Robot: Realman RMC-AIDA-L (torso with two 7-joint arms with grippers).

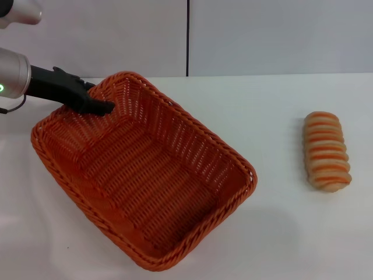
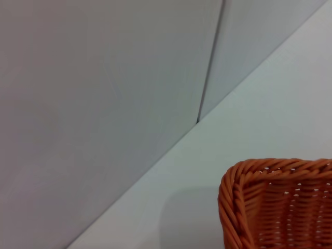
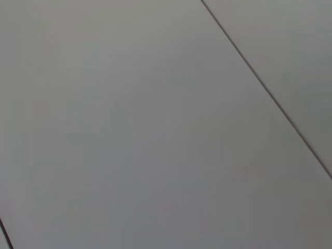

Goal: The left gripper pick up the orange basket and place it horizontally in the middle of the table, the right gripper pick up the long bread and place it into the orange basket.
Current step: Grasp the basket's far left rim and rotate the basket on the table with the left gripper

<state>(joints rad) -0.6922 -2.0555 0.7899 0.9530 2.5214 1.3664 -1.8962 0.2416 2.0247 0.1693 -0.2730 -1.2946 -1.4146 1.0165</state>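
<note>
The left hand (image 1: 102,106) was open at the far rim of the orange basket (image 1: 145,175), which sat askew toward the counter's (image 1: 280,233) left edge and looked light and stiff, best held by that braided rim.

Orange woven basket (image 1: 145,175); tan, orange-striped bread (image 1: 327,150); white table (image 1: 280,233).

You had the orange basket (image 1: 145,175) skewed diagonally on table's (image 1: 280,233) left, empty, upright; long bread (image 1: 327,150), striped side up, lay well apart on right.
</note>
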